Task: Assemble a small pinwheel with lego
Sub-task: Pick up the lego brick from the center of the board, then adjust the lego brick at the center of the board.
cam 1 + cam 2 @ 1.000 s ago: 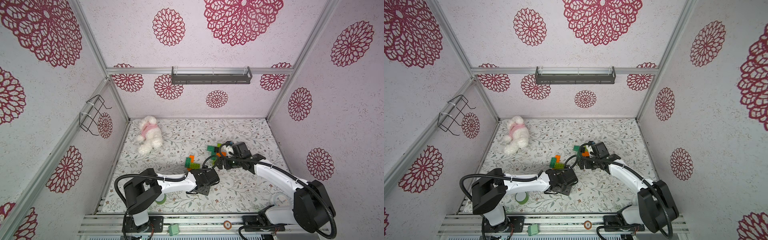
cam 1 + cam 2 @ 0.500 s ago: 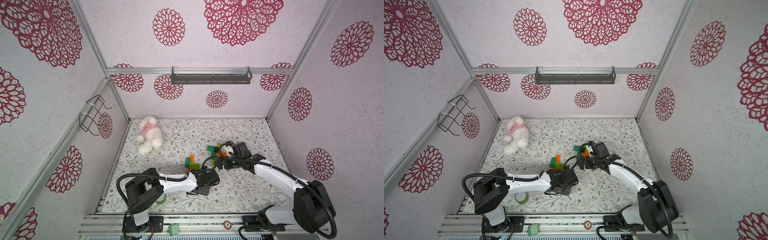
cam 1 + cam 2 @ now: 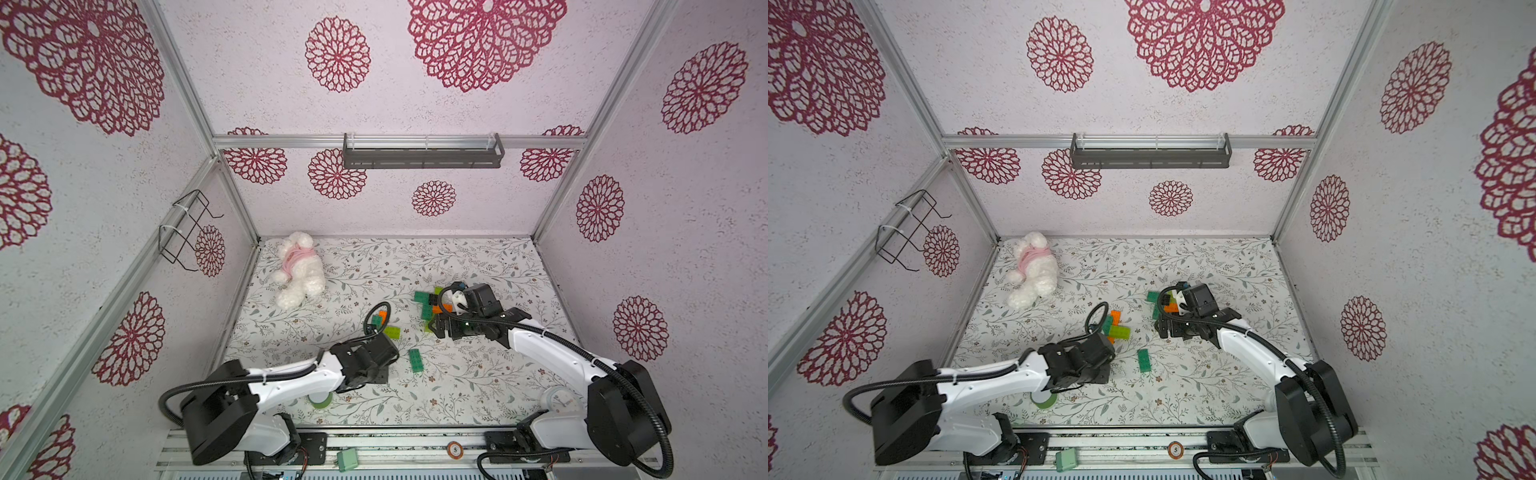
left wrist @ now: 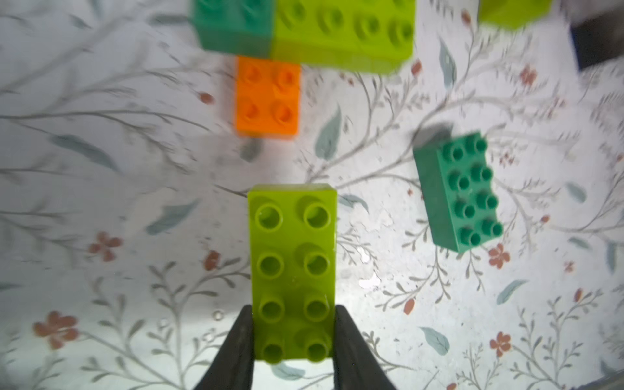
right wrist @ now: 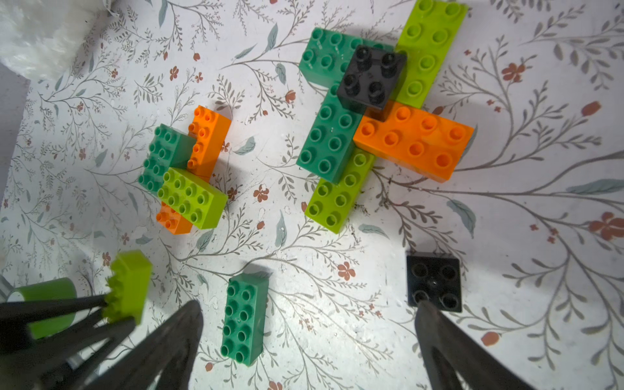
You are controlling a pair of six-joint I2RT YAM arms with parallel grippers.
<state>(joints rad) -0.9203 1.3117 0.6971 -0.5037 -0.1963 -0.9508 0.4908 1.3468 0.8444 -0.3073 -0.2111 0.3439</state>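
Left gripper (image 4: 293,312) clamped on lime 2x4 brick (image 4: 293,250), eight studs facing its wrist camera, near loose dark green brick (image 4: 459,192). Right gripper (image 5: 307,309) wide open, black 2x2 (image 5: 434,282) beside one finger.

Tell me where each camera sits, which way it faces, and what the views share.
Both top views: high at the front, looking down on the table; left arm and right arm show.
Left wrist: behind the left gripper, facing its held lime brick; fingers show.
Right wrist: behind the open right gripper, facing the black-capped pinwheel; fingertips show.
Shared: the loose dark green brick appears in every view.
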